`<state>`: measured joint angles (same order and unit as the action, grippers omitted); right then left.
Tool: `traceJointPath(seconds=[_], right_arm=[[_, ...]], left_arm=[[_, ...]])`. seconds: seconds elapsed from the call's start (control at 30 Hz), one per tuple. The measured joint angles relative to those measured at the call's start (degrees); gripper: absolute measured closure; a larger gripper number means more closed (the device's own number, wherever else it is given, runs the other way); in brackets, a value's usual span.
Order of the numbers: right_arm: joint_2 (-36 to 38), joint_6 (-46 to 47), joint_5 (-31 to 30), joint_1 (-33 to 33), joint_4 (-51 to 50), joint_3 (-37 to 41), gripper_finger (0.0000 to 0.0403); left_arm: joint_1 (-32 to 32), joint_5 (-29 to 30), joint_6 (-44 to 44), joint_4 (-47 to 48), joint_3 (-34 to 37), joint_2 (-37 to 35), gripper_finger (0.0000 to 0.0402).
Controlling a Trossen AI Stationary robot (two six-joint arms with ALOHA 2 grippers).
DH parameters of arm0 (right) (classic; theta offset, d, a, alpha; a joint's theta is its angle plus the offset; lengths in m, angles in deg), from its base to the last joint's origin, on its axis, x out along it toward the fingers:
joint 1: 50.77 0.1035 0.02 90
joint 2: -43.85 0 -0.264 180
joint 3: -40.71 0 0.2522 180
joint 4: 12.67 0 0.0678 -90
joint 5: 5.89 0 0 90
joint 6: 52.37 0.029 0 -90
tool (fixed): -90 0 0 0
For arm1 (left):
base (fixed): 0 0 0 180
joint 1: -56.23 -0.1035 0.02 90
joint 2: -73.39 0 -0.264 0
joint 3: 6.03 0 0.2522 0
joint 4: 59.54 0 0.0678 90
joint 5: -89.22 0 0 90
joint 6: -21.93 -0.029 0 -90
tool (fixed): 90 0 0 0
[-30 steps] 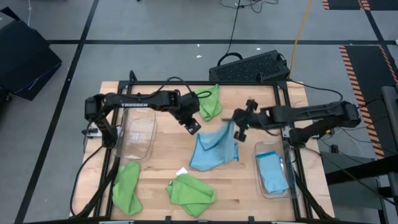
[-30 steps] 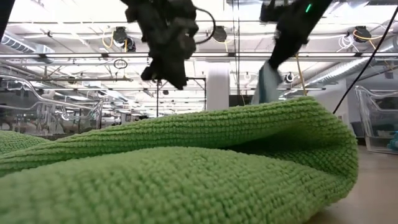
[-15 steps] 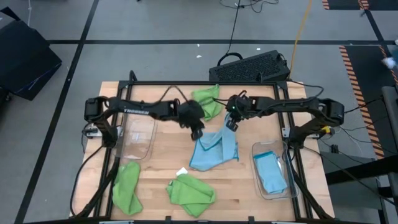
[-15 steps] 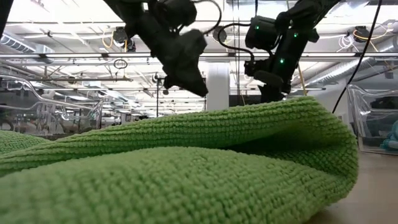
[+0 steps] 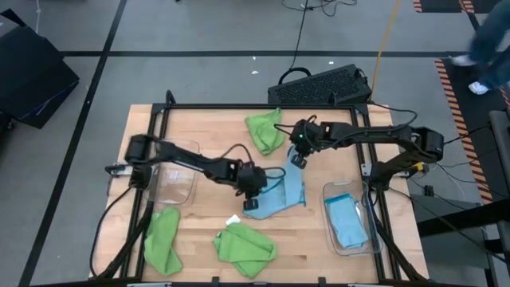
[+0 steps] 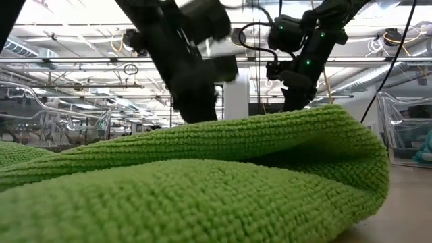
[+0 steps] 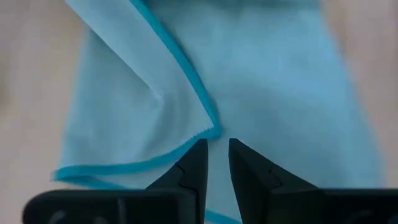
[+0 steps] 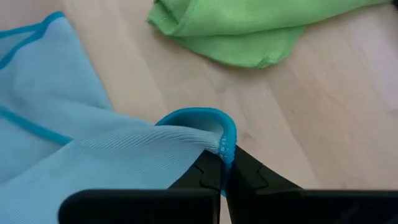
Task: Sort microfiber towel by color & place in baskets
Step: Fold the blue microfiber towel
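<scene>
A light blue microfiber towel [image 5: 280, 191] lies crumpled at the table's middle, one part raised. My right gripper [image 5: 296, 159] is shut on its far edge. My left gripper [image 5: 248, 199] slants down over its left part. The fingers stand a narrow gap apart over a folded-over corner [image 7: 208, 127]. Green towels lie at the far middle [image 5: 264, 131], near left [image 5: 163, 239] and near middle [image 5: 243, 243]. One clear basket [image 5: 177, 177] stands at the left. The other basket [image 5: 333, 231], at the right, holds a blue towel [image 5: 348, 221]. My left gripper: I cannot tell whether its fingertips [image 7: 198, 155] touch the blue towel below them. My right gripper pinches a bunched fold of the towel's hemmed edge [image 8: 219, 132] between its two fingers, slanting down from above. That part is raised; the rest of the towel trails down onto the table.
A black perforated crate [image 5: 323, 86] sits on the floor past the table's far edge. In the low view the near green towel [image 6: 202, 182] fills the foreground and hides both fingertips. A person's legs [image 5: 486, 56] show at the far right.
My left gripper has swung from beside the far green towel toward the table's near edge and down, rolling, onto the blue towel's left part. My right gripper has sunk with the towel's edge, then kept still. The towel, which hung lifted, now lies mostly on the table.
</scene>
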<state>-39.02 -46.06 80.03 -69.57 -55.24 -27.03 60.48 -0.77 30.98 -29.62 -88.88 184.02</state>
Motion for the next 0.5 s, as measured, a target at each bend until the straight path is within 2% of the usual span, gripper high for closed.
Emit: traceJointPath(seconds=[0.23,0.4,0.5], right_arm=[[0.0,-1.3,1.7,0.2,-1.5,0.0,0.0403],[0.0,-1.7,2.9,0.3,-1.9,0.0,0.0403],[0.0,-1.9,2.9,0.3,-2.4,0.0,0.0403]], left_arm=[[1.4,2.1,-9.8,3.4,-4.9,5.7,0.0334],[2.2,13.6,-16.3,8.2,-6.7,5.9,0.0334],[2.9,18.3,-21.6,8.0,-7.4,5.6,0.0334]])
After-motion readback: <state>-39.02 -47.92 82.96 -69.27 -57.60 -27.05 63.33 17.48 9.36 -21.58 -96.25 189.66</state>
